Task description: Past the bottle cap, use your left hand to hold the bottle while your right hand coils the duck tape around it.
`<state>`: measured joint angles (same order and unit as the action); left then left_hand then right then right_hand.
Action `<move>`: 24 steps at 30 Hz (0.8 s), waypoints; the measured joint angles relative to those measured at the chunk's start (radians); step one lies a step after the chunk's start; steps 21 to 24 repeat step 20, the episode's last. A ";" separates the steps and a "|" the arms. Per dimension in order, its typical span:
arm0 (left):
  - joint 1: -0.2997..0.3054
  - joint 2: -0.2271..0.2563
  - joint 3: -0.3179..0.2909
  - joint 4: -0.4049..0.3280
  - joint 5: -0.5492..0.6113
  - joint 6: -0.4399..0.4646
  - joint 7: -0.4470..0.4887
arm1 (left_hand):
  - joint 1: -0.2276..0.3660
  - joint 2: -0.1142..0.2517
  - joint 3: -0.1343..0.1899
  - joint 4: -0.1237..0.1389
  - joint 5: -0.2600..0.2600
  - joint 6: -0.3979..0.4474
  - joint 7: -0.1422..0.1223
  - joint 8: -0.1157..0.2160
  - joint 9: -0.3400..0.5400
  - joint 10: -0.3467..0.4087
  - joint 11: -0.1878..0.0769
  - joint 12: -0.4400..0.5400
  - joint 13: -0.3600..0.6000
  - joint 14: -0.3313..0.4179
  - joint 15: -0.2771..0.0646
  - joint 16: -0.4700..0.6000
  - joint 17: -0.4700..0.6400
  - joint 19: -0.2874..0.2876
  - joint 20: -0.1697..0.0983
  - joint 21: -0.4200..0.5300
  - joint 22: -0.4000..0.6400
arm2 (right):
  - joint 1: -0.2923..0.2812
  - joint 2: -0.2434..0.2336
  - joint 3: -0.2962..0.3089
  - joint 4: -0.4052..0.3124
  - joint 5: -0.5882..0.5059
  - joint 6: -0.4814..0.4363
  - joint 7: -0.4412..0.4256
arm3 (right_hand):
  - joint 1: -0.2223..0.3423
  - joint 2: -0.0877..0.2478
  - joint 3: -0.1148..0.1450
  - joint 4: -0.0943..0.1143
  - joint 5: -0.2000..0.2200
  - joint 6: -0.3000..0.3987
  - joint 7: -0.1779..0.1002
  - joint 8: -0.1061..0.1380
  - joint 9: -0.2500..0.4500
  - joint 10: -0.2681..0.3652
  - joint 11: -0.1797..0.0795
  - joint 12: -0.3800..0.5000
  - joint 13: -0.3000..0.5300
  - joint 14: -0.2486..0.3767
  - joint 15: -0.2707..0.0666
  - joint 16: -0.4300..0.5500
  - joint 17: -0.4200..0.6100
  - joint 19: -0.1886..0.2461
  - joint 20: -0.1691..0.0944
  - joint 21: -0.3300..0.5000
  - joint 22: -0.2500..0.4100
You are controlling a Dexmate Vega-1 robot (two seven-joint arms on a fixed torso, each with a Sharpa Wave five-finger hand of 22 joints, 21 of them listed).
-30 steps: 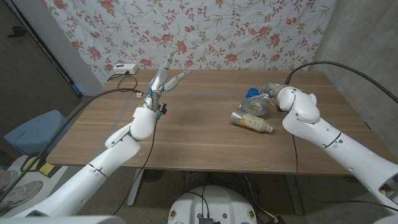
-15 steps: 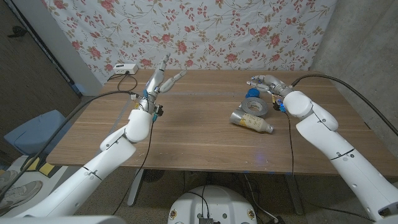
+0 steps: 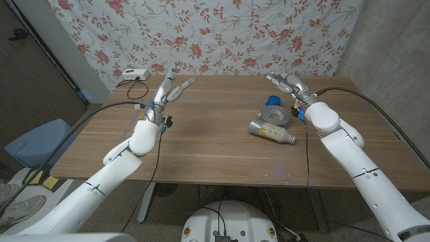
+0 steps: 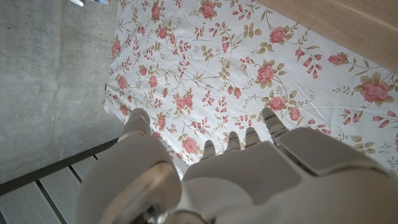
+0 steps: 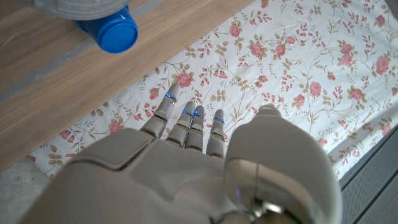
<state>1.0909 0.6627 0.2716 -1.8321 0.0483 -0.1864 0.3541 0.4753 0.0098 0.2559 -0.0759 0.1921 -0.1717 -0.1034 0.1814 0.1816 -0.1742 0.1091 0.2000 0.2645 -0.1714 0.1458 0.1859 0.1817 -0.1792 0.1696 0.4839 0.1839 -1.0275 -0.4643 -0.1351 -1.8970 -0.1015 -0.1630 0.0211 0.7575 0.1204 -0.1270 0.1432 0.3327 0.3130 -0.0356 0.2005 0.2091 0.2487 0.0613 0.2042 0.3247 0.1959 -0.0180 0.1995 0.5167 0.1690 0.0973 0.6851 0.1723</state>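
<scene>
now the right hand (image 3: 283,82) has lifted off the duct tape (image 3: 275,115), both hands empty, fingers spread.

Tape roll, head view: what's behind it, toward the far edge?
Right behind the tape roll sits the blue bottle cap, partly hidden by the roll. Farther back, the right hand hovers, holding nothing. The bottle lies in front of the roll.
</scene>
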 measured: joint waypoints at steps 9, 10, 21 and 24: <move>-0.006 -0.022 -0.016 0.083 -0.156 -0.112 -0.106 | -0.005 0.005 0.000 0.000 0.000 0.000 0.000 0.000 0.000 0.000 0.000 0.007 -0.005 0.000 0.000 0.008 0.000 0.001 -0.001 0.000 0.000 | 0.000 0.063 0.028 0.090 0.147 0.146 -0.016 | 0.000 0.000 -0.002 -0.002 -0.011 0.019 0.006 0.007 -0.005 0.017 0.009 0.001 -0.009 0.013 0.013 0.000 -0.016 -0.005 0.005 -0.005 0.000; -0.007 -0.026 -0.018 0.093 -0.176 -0.125 -0.121 | -0.005 0.005 0.000 0.000 0.000 0.000 0.000 0.000 0.000 0.000 0.000 0.007 -0.005 0.000 0.000 0.008 0.000 0.004 -0.004 0.000 0.000 | 0.000 0.063 0.028 0.090 0.149 0.148 -0.016 | -0.001 -0.001 -0.004 -0.004 -0.011 0.020 0.005 0.007 -0.005 0.018 0.010 0.006 -0.009 0.013 0.013 0.000 -0.019 -0.005 0.005 -0.005 0.000; -0.014 -0.053 -0.029 0.156 -0.300 -0.195 -0.225 | -0.005 0.005 -0.007 0.001 0.000 -0.004 -0.004 0.004 0.000 0.000 0.000 0.011 -0.014 0.000 -0.001 0.015 0.000 0.004 -0.004 0.000 0.000 | -0.007 0.142 0.076 0.191 0.324 0.293 0.003 | -0.008 -0.002 0.003 -0.011 -0.031 0.045 0.012 0.010 -0.005 0.058 0.014 0.016 -0.019 0.039 0.008 0.005 -0.042 -0.005 0.005 -0.020 0.000; -0.014 -0.053 -0.029 0.156 -0.300 -0.195 -0.225 | -0.005 0.005 -0.007 0.001 0.000 -0.004 -0.004 0.004 0.000 0.000 0.000 0.011 -0.014 0.000 -0.001 0.015 0.000 0.004 -0.004 0.000 0.000 | -0.007 0.142 0.076 0.191 0.324 0.293 0.003 | -0.008 -0.002 0.003 -0.011 -0.031 0.045 0.012 0.010 -0.005 0.058 0.014 0.016 -0.019 0.039 0.008 0.005 -0.042 -0.005 0.005 -0.020 0.000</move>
